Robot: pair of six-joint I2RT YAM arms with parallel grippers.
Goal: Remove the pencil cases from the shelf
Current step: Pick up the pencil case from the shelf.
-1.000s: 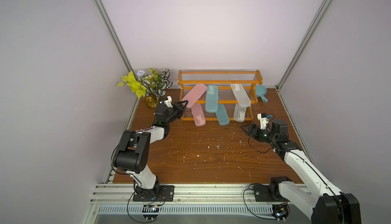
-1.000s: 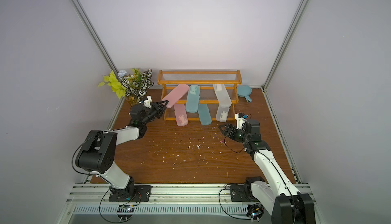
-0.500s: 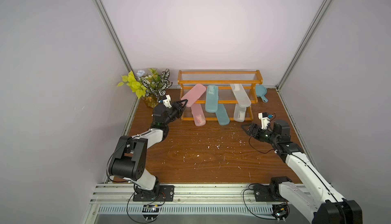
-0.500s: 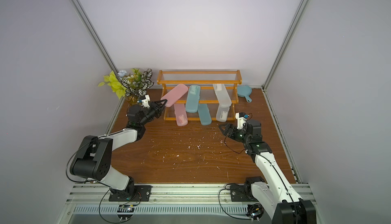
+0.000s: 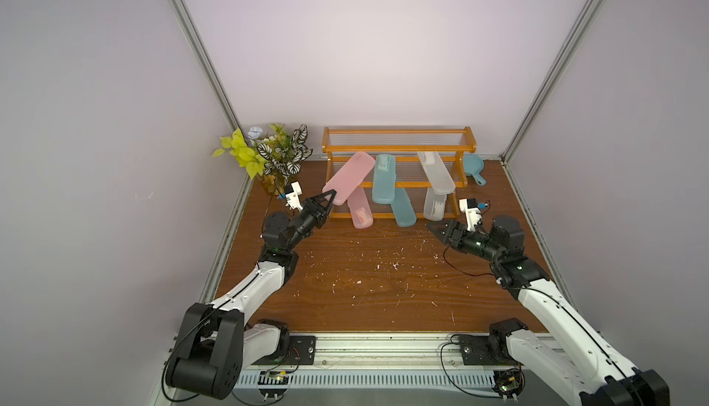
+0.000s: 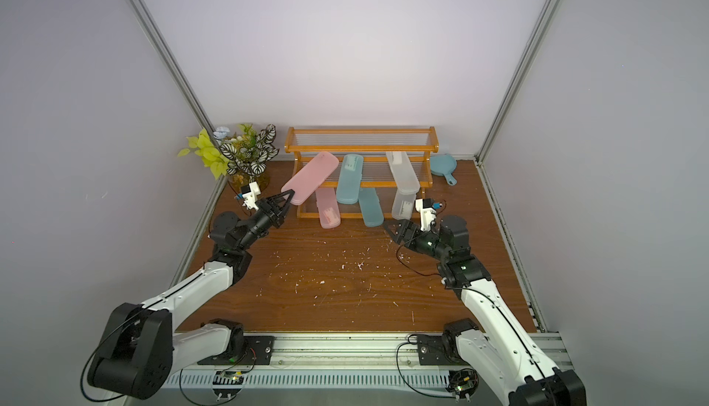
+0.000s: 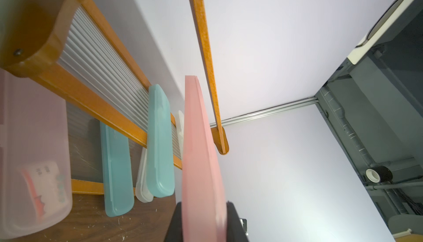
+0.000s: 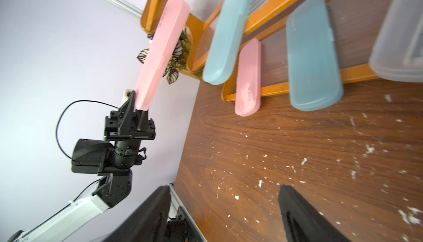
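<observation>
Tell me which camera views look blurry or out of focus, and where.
Left wrist view: the shelf frame end and the lower pink case, close to the lens, are soft; the teal case farther off is crisp. Right wrist view: the frosted clear case at the edge is smeared. Both top views: sharp, evenly lit.

My two top views sit high over the near edge of the table (image 5: pixel 364 296), facing down toward the back wall (image 5: pixel 364 58). Both take in the whole table, the shelf (image 6: pixel 360 149), my left claw (image 5: pixel 332 194) and right claw (image 5: pixel 435 231). My left wrist camera looks close along the pink pencil case (image 7: pixel 199 160), past the shelf. My right wrist camera looks low across the table at the shelf and my left claw.
</observation>
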